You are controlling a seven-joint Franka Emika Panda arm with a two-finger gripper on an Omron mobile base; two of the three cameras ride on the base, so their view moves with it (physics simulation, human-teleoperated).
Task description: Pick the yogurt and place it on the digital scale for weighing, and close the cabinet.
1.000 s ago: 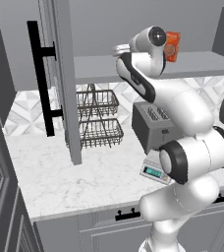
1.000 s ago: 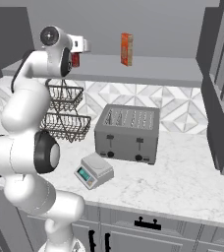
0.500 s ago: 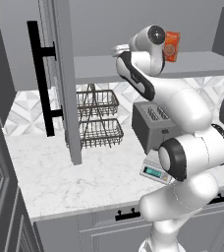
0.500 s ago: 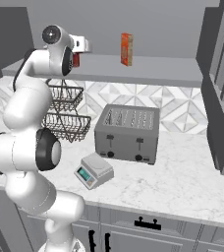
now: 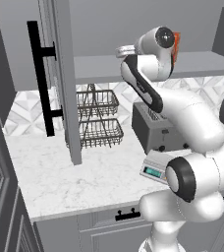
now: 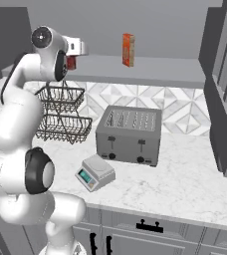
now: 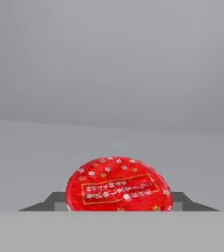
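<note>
The claw pinched the yogurt on the cabinet shelf, door open. An orange box stood well apart; toaster and digital scale sat below on the tabletop.

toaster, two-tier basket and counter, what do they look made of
Toaster: probably brushed or painted metal, going by its matte dark-grey casing with slots on top. Two-tier basket: thin dark wire, open mesh you can see through. Counter: looks like polished marble, white with faint grey veining.

yogurt at hand on cabinet shelf | orange box upright | digital scale before toaster
</note>
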